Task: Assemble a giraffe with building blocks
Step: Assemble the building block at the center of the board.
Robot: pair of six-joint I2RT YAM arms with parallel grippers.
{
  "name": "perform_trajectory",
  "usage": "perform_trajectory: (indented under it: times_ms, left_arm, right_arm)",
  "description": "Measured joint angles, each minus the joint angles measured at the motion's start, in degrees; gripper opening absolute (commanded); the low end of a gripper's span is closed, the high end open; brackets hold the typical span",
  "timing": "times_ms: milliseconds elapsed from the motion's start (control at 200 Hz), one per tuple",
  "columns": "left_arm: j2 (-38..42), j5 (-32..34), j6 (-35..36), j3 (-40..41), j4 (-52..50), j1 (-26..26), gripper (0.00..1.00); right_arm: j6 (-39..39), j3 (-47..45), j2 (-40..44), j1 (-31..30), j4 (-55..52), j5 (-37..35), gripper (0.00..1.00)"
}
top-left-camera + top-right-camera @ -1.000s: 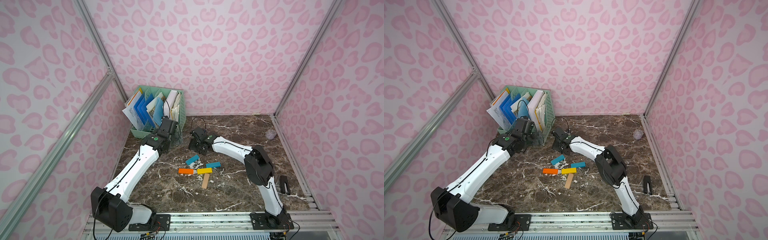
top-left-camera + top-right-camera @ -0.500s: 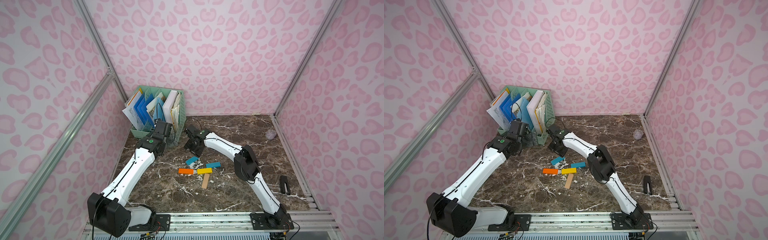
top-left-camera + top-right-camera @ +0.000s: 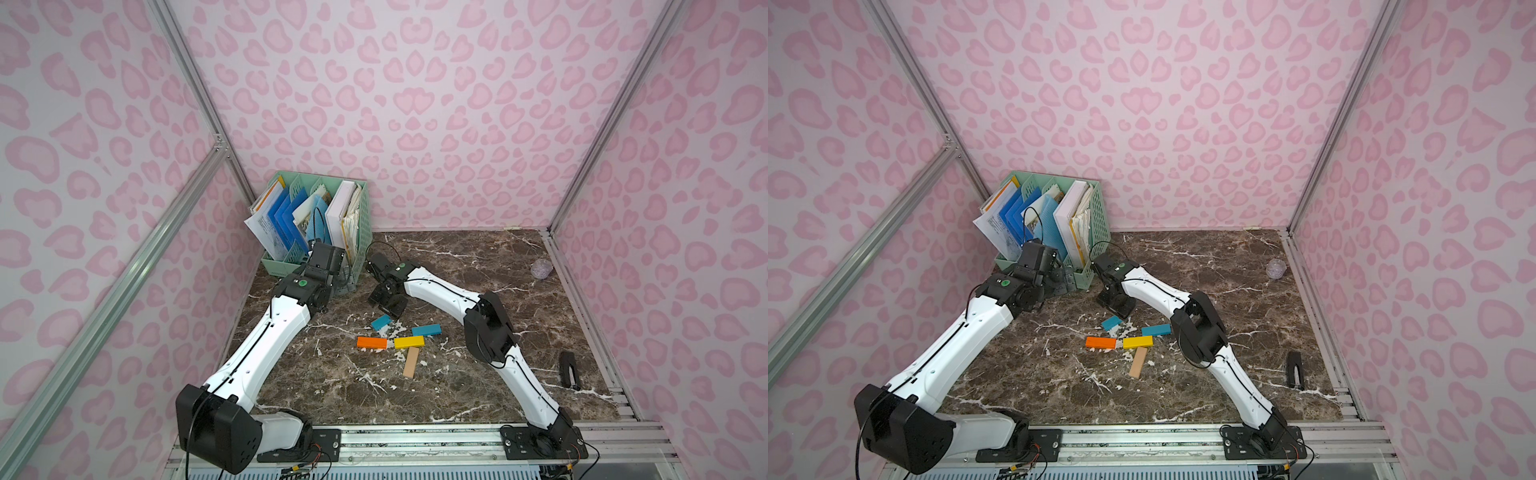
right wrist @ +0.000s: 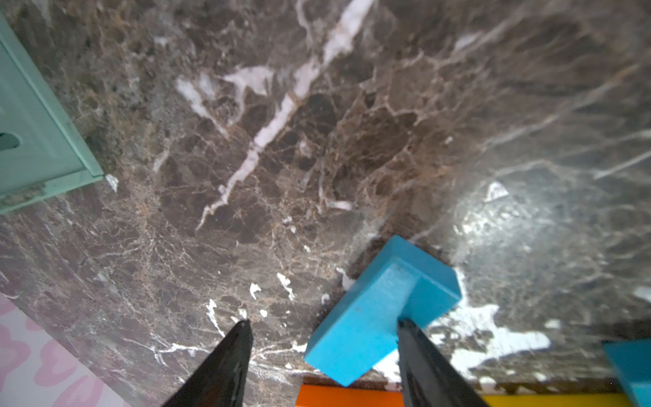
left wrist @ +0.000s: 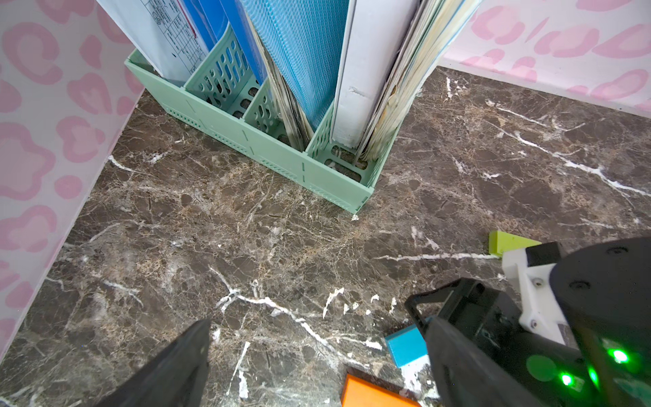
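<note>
Five building blocks lie loose on the marble table, seen in both top views: a slanted teal block (image 3: 381, 322), a second teal block (image 3: 426, 330), an orange one (image 3: 371, 342), a yellow one (image 3: 409, 342) and a tan one (image 3: 411, 362). A lime-green block (image 5: 510, 242) shows only in the left wrist view, behind the right arm. No giraffe shape stands. My right gripper (image 3: 390, 309) (image 4: 324, 359) is open and low over the slanted teal block (image 4: 380, 313). One finger overlaps that block's edge and the other stands apart. My left gripper (image 3: 338, 284) (image 5: 317, 370) is wide open and empty by the file rack.
A mint-green file rack (image 3: 362, 224) full of folders and papers stands at the back left, close to both grippers. A small black object (image 3: 567, 369) lies near the right edge. A translucent ball (image 3: 541, 268) sits at the back right. Pink walls enclose the table.
The right arm swung its elbow leftward and brought its gripper down over the slanted teal block, its jaws narrowing a little. The left arm shifted only slightly by the rack.
</note>
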State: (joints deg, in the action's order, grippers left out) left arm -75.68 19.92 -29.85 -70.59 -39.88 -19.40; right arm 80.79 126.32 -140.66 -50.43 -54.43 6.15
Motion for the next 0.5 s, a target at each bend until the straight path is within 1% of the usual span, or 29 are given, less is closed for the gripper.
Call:
perform_trajectory:
  times_ms: [210, 445, 500]
  left_arm:
    - [0.0, -0.3, 0.0, 0.5, 0.4, 0.0, 0.99]
    - [0.2, -0.8, 0.0, 0.9, 0.6, 0.0, 0.99]
    - [0.3, -0.8, 0.0, 1.0, 0.7, 0.0, 0.99]
  right_arm:
    - [0.6, -2.3, 1.0, -1.7, -3.3, 0.1, 0.68]
    - [1.4, -3.4, 0.8, -1.8, -3.2, 0.2, 0.66]
    - [1.4, -3.6, 0.8, -1.8, -2.9, 0.3, 0.64]
